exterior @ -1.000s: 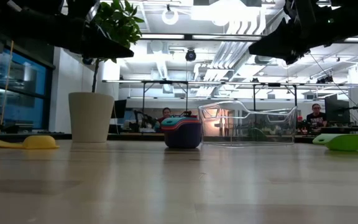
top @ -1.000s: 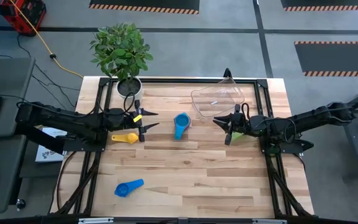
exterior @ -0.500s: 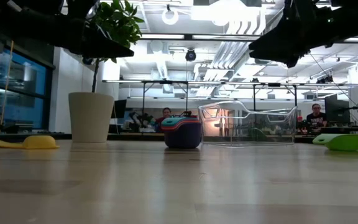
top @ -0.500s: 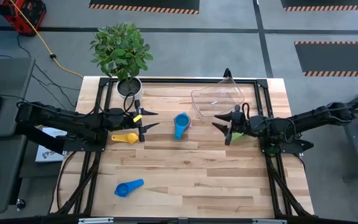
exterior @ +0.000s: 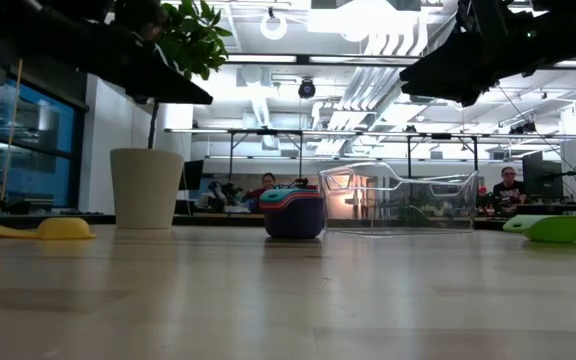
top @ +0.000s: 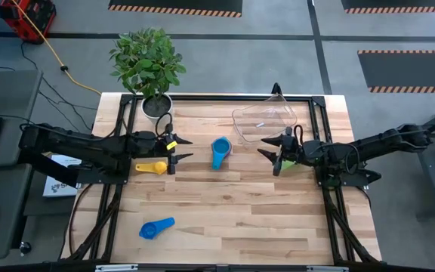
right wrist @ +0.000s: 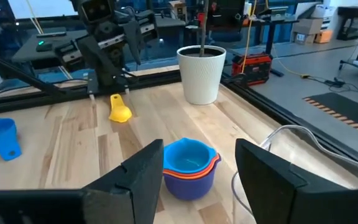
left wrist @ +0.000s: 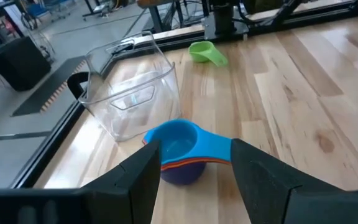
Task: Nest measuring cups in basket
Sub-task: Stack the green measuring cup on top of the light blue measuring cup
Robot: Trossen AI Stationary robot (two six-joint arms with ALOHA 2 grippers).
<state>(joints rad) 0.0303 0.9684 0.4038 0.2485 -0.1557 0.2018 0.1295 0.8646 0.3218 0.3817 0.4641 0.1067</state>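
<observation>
A stack (top: 220, 149) of nested cups, light blue on top with red and dark blue beneath, sits mid-counter (top: 240, 219) just beside the basket (top: 265, 119), not in it; it looks staged there so the remaining cups can be added before the whole set goes in. The basket holds no cup.

The right gripper (top: 272, 156) hangs above the counter right of the stack, by the basket's front edge, jaws parted and holding nothing. A green cup (left wrist: 206, 53) lies on the counter beneath that arm, so it seems to have been put down there, or is the next pick.

The left gripper (top: 181, 148) hovers above the counter over the yellow cup (top: 152, 168), facing the stack, jaws part open and empty. It is probably placed for that cup.

A blue cup (top: 156, 228) lies apart near the front edge. The plant pot (top: 157, 105) stands at the back corner.
</observation>
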